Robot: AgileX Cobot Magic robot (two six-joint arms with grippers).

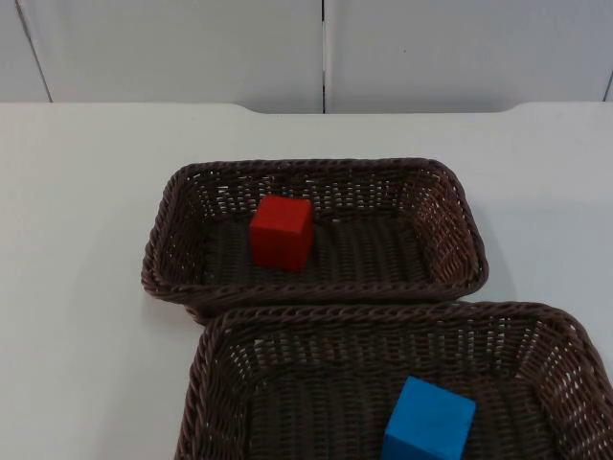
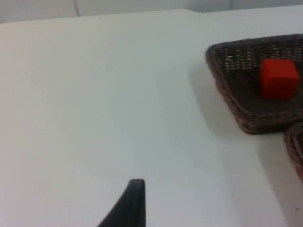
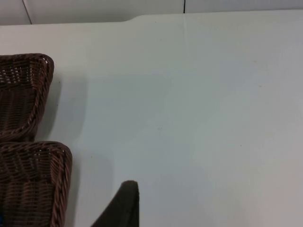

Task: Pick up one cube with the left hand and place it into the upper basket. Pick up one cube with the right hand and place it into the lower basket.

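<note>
A matte red cube (image 1: 283, 232) sits in the upper dark-brown woven wicker basket (image 1: 172, 230), toward its nine o'clock side. A blue cube (image 1: 429, 422) lies in the lower wicker basket (image 1: 206, 374), perhaps slightly tilted. Whether either gripper is spread or closed cannot be told; both arms wait over the white table (image 1: 77, 211).

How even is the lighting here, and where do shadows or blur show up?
Top view: soft even light, red cube and blue cube crisp, no glare. Left wrist view: slightly soft, upper basket shading the table beside it. Right wrist view: faint shadows beside both baskets.
</note>
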